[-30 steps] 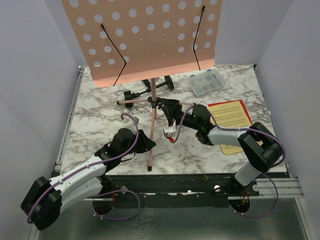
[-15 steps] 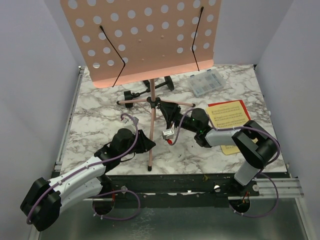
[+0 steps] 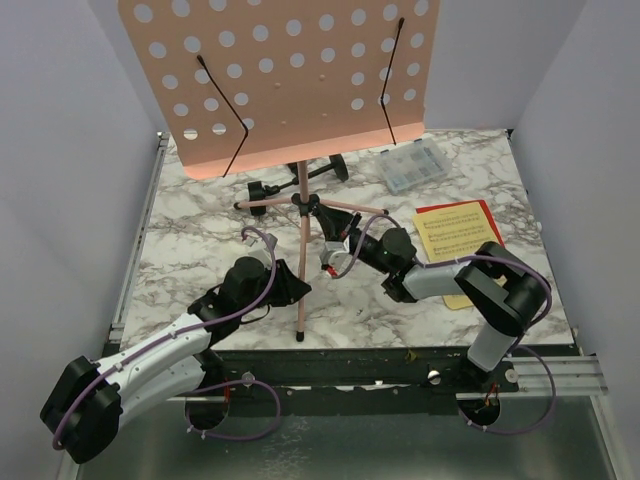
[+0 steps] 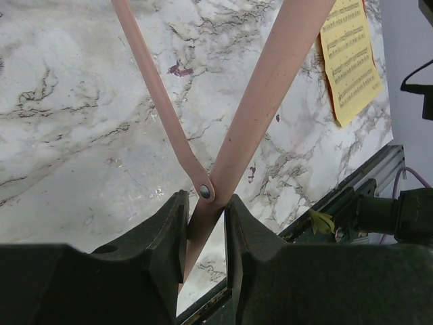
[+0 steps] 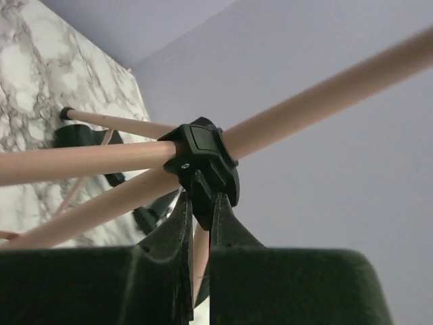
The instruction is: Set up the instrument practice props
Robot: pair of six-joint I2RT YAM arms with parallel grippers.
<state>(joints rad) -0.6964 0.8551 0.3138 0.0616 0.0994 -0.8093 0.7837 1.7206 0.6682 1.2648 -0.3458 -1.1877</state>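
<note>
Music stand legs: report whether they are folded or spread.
Spread. Three pink legs fan outward from the black hub, feet apart on the marble table.

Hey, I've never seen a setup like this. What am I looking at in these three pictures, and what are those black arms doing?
These are two robot arms bolted at the near edge of a marble table. The wide picture looks down from above and behind them. The two close-ups come from cameras on their wrists.

A pink perforated music stand stands in the middle. The left gripper is closed on a thin tripod leg, right at its brace rivet. The right gripper pinches the black hub where the legs meet.

Yellow and red sheet-music pages lie at the right. A clear compartment box sits at the back, and a black microphone is behind the stand.
</note>
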